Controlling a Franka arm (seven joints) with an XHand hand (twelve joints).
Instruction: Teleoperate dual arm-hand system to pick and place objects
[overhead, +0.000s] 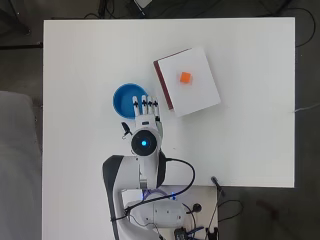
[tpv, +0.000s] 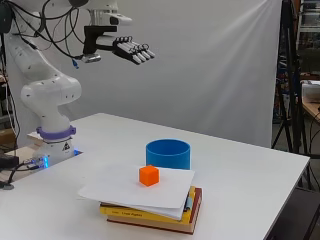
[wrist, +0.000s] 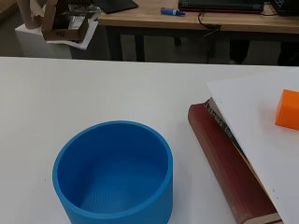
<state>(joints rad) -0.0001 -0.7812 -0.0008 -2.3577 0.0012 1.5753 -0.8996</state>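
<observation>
Wrist view shows the blue cup (wrist: 113, 175) holding nothing, while the robot hand (tpv: 131, 50) hovers high, fingers straight, holding nothing

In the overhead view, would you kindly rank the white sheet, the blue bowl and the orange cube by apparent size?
Largest to smallest:
1. white sheet
2. blue bowl
3. orange cube
</observation>
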